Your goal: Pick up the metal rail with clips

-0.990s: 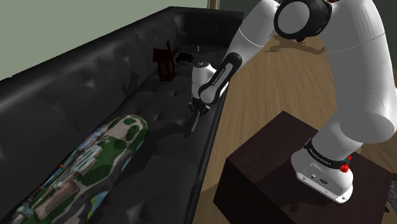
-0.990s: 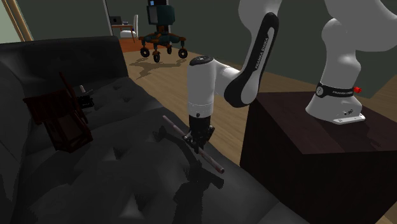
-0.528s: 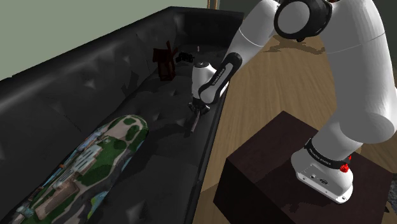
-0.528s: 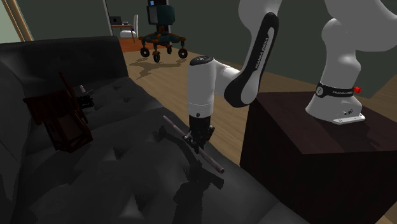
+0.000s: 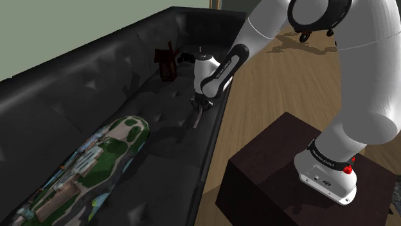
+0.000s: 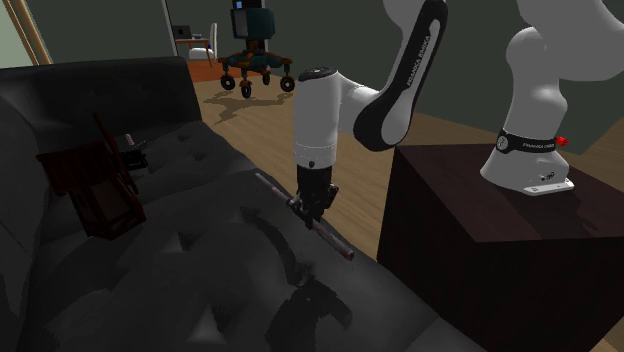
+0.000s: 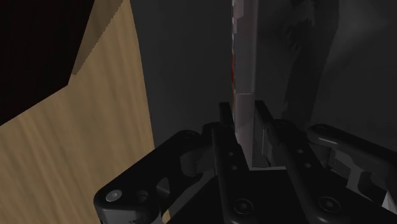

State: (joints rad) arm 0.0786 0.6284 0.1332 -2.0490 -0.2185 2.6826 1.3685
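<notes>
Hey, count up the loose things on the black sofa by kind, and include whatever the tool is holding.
Rail, clasped in the tool: 1
Dark red frame: 1
Small dark object beside the frame: 1
Long board with a green print: 1
Total: 4

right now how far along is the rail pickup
Done: the gripper is shut on the rail near its middle. In hand: the rail hangs tilted just above the sofa, its shadow on the seat below. Left: little, perhaps raising it higher.
</notes>
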